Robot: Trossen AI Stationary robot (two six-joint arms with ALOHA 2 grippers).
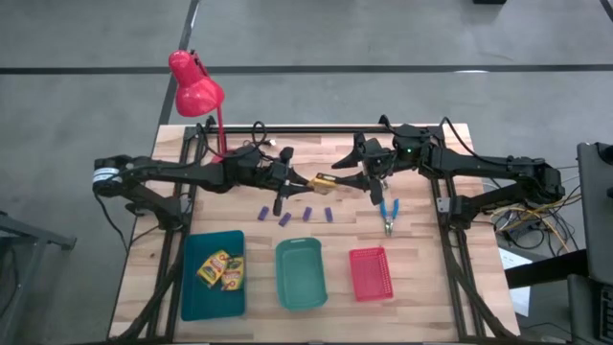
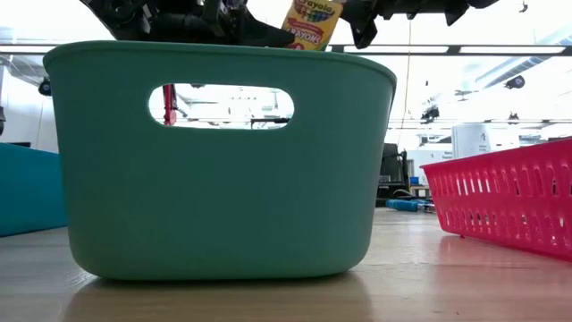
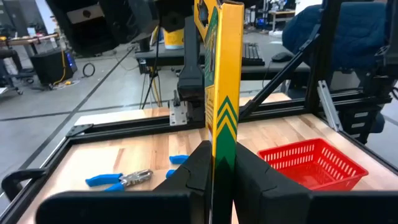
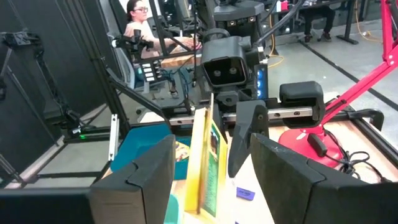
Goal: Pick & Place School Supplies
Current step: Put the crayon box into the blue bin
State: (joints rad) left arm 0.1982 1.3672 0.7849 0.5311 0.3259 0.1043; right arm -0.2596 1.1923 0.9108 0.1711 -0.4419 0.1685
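Observation:
A yellow-green crayon box [image 1: 324,180] hangs in the air above the table's middle, between both grippers. My left gripper [image 1: 308,179] is shut on it. My right gripper [image 1: 356,180] is open, and its fingers stand on either side of the box's free end [image 4: 205,162] without touching it. Two more crayon boxes [image 1: 220,269] lie in the teal tray [image 1: 192,287]. Several purple blocks [image 1: 284,218] lie in a row on the wood. A blue-handled tool [image 1: 389,216] lies flat to their right and shows again in the left wrist view [image 3: 118,180]. My left gripper [image 3: 224,180] pinches the crayon box's left end [image 3: 222,146] between its two fingers, one on each broad face. The fingers come level from the table's left, along the box. The box is lifted clear, set on edge, and sticks out toward the right gripper.
The teal tray, a green tray [image 1: 301,287] and a red tray [image 1: 371,287] stand in a row by the near edge. A red desk lamp [image 1: 196,91] stands at the far left corner. A person [image 4: 140,22] sits beyond the table.

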